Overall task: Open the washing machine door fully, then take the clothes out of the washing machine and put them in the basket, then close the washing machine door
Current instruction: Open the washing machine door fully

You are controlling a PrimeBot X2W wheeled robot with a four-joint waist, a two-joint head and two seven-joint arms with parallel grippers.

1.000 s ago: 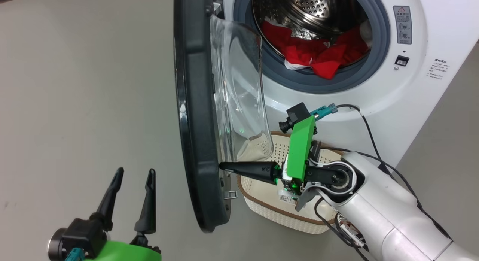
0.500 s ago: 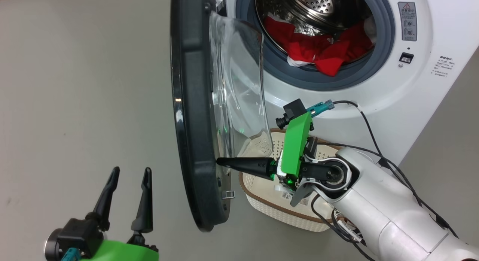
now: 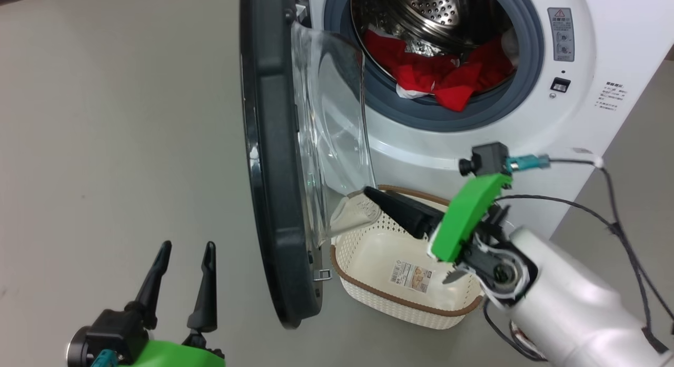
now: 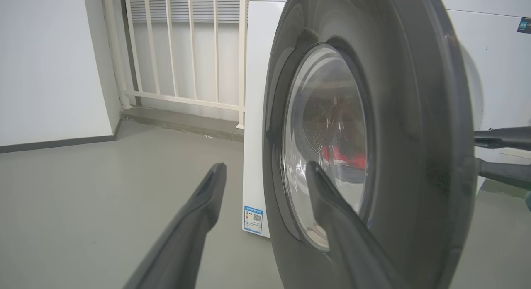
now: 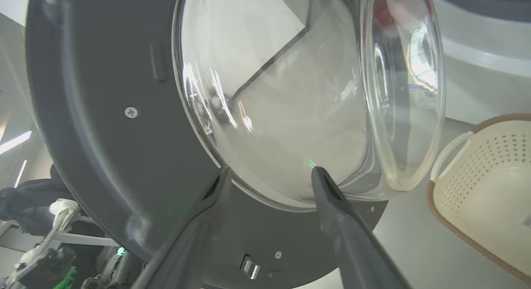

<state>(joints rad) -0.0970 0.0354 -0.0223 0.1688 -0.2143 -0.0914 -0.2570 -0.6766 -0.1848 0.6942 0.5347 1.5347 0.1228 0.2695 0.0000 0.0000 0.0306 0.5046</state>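
Judging by how things lay, the task stood barely past its first step: the basket [image 3: 379, 302], on the floor [image 3: 105, 119] in front of the washing machine [image 3: 526, 140] and just beside the open door's lower edge, held nothing but its paper label [image 3: 410, 276]. The washing machine door [image 3: 274, 161] stood swung out edge-on to the head camera, about square to the machine's front. The clothes [image 3: 437, 77], a red heap with a little white, lay at the front of the drum [image 3: 437, 14], partly over the grey rubber ring [image 3: 526, 72]. Whether the door had reached its full swing was hard to say from these angles, and some travel might have remained. Emptying the drum into the basket and shutting the door were all yet to do. The left gripper [image 3: 188, 246] hung low at the near left over bare floor, fingers spread wide and empty, aimed at the door's glossy outer face but well apart from it. The right arm [image 3: 568, 304] reached in from the near right across the basket, wrist bent so that the right gripper [image 5: 271, 169] pointed at the door's inner side. Its two fingers were parted wide with nothing between them, tips close to the lower curve of the glass bowl window [image 3: 331, 119]
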